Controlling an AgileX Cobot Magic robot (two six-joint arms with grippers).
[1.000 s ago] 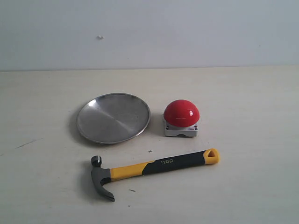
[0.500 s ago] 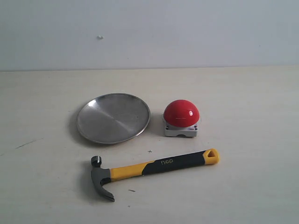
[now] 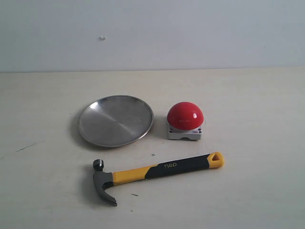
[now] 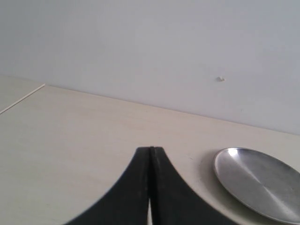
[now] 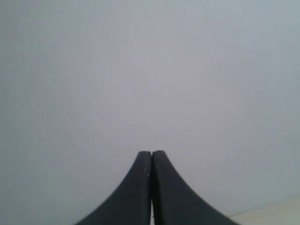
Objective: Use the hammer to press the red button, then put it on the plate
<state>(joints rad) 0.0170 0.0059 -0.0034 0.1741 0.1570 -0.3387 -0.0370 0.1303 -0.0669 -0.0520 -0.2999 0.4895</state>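
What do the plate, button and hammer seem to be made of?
The plate looks like brushed silver metal: streaky reflections. The button is probably glossy red plastic: a bright highlight. The hammer has a dark steel-looking head; its matte black-and-yellow handle may be rubber.

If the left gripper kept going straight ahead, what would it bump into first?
Probably just the wall, after passing over the table. The shut left gripper points past the plate, which sits off to one side. Depth is hard to judge.
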